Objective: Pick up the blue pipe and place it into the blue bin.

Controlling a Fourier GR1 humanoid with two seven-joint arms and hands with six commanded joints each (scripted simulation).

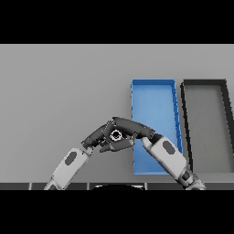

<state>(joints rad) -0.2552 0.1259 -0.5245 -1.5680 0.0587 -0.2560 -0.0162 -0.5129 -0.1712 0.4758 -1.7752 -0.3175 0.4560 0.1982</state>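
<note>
A plain grey desk (59,91) fills the head view. Toward two o'clock from the middle lies the blue bin (155,98), a long open tray running lengthwise away from the robot, with its inside bare where it shows. Just beside it, at three o'clock, lies a black bin (185,123) of much the same shape with a grey floor. The two stand side by side with a narrow strip of desk between them.

At about five o'clock from the middle the two hands meet at the blue bin's left wall. The right hand (130,125) comes in from the lower right, its white and grey forearm crossing the near part of the blue bin, and its dark palm arches leftward over the bin's left edge. The left hand (96,136) comes up from the lower left and reaches right, so that its fingers (104,147) lie just beneath the right hand, touching it or very nearly.

Between the two hands sits a small dark piece with a pale ring on its face (117,135). I cannot tell whether it is being held. Only the pale, ring-shaped end of the blue pipe can be made out; the hands hide the rest. The dark fingers of both hands merge together, so I cannot tell whether either set is spread, pressed together or pinching anything.
</note>
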